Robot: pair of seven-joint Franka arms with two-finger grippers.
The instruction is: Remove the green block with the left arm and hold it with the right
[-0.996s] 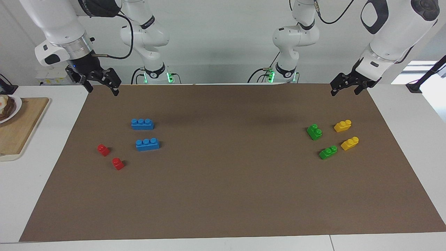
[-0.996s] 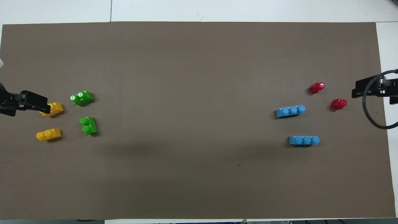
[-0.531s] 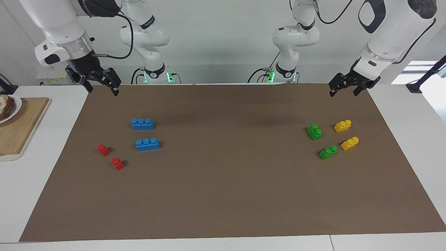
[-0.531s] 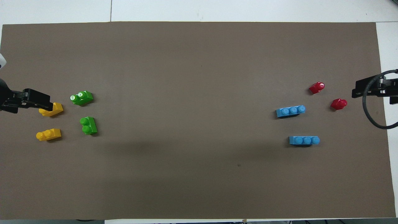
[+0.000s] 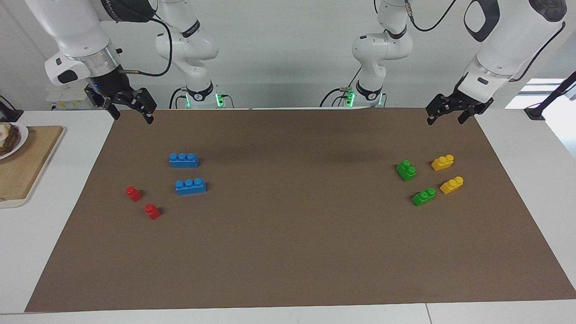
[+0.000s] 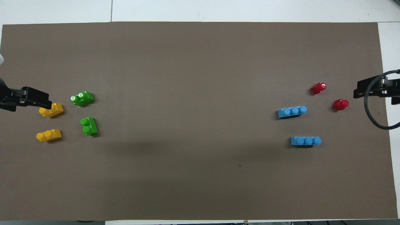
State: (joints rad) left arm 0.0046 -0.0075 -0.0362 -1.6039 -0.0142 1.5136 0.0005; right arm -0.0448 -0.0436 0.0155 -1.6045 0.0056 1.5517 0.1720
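Note:
Two green blocks lie on the brown mat toward the left arm's end: one point(image 5: 406, 170) point(image 6: 89, 126) nearer to the robots, the other point(image 5: 423, 196) point(image 6: 82, 98) farther out. My left gripper point(image 5: 445, 119) point(image 6: 47, 102) hangs open in the air over the mat's edge at that end, clear of both blocks and holding nothing. In the overhead view its tip overlaps a yellow block point(image 6: 51, 110). At the right arm's end, my right gripper point(image 5: 132, 118) point(image 6: 359, 89) waits open and empty above the mat's corner.
Two yellow blocks point(image 5: 442, 162) point(image 5: 452, 185) lie beside the green ones. Two blue three-stud bricks point(image 5: 184, 160) point(image 5: 190, 186) and two small red bricks point(image 5: 133, 193) point(image 5: 152, 211) lie toward the right arm's end. A wooden board point(image 5: 27, 162) with a plate sits off the mat there.
The left gripper has drifted slightly above the mat's edge and stays open. The right arm and all blocks have not moved.

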